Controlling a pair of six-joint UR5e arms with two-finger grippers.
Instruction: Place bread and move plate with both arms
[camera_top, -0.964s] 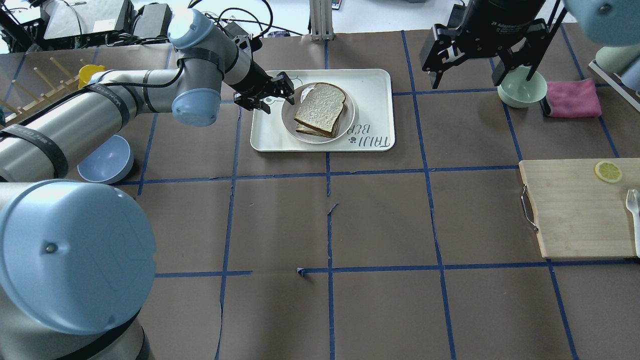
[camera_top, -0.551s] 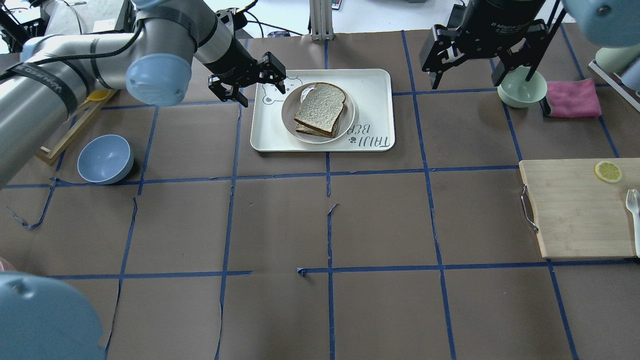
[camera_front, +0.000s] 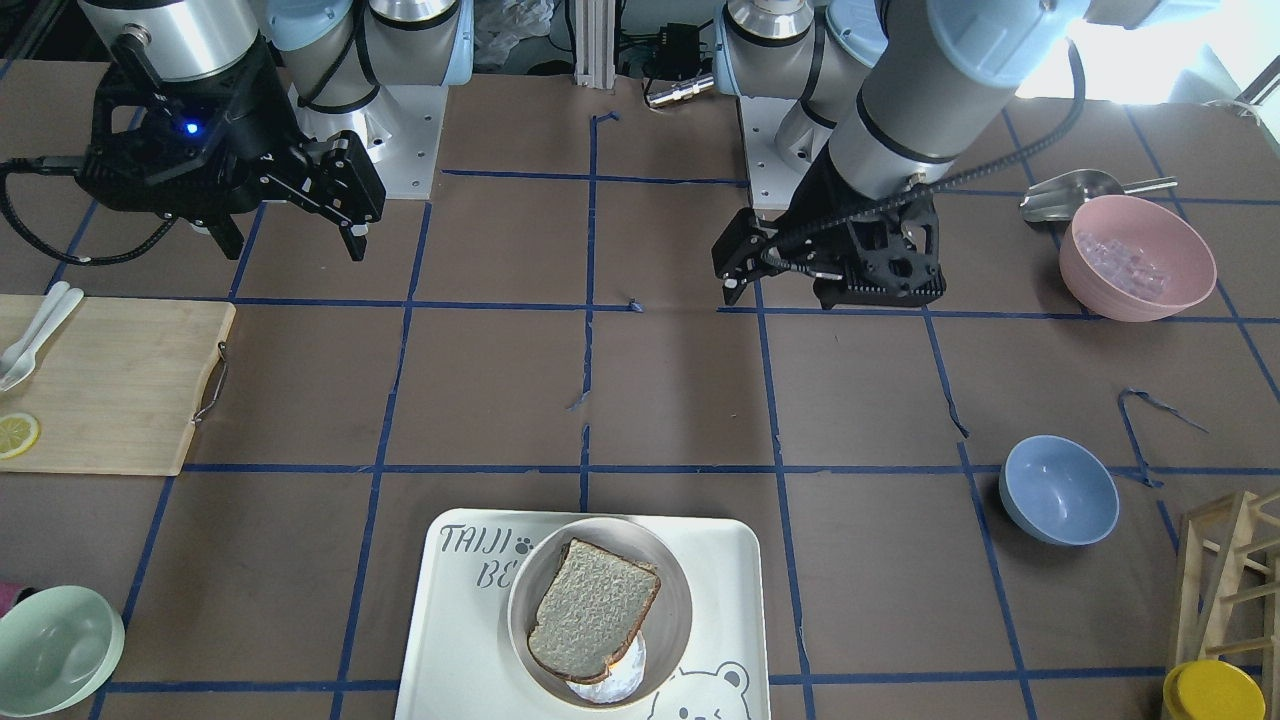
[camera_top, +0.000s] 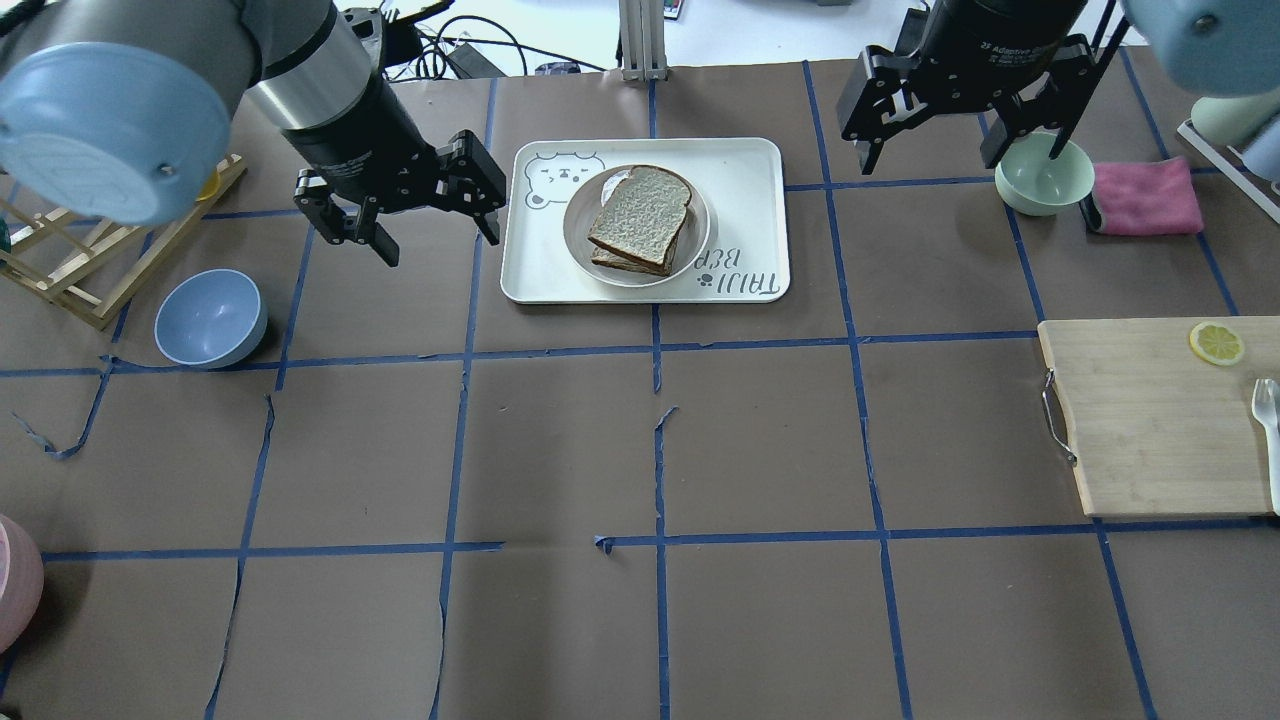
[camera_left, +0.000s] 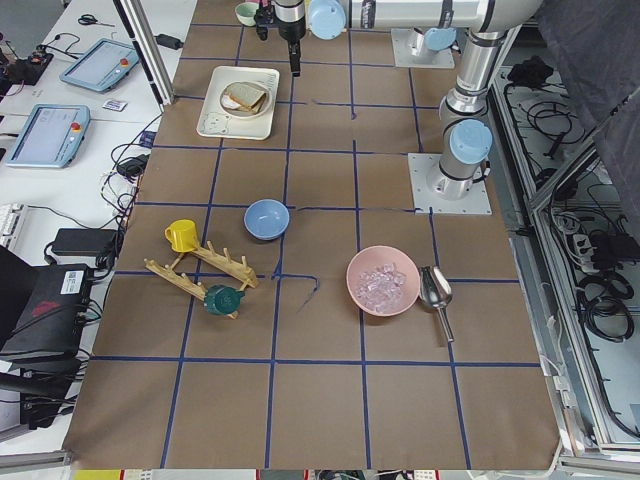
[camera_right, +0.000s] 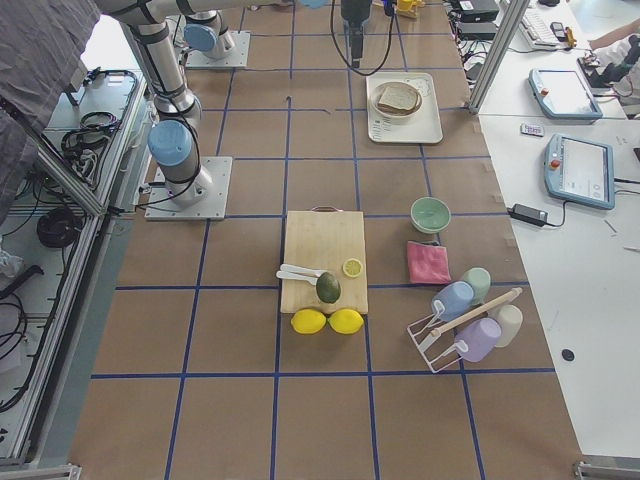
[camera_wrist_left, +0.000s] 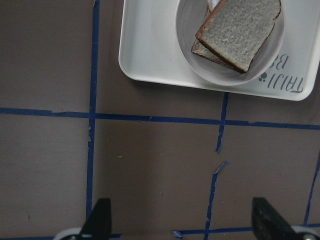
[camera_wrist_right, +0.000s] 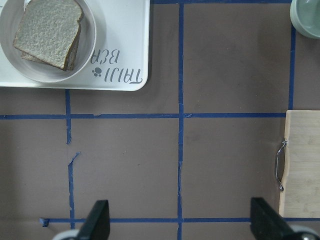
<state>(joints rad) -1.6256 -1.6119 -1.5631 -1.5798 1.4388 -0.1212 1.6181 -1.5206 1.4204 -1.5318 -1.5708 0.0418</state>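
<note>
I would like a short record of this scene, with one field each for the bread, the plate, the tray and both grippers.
bread: top slice lies on a second slice, inside the plate
plate: cream-white, round, stands on the bear tray
bear tray: white, rectangular, flat on the brown table
left gripper: open, empty, raised above the table, apart from the tray
right gripper: open, empty, raised above the table, touching nothing
</note>
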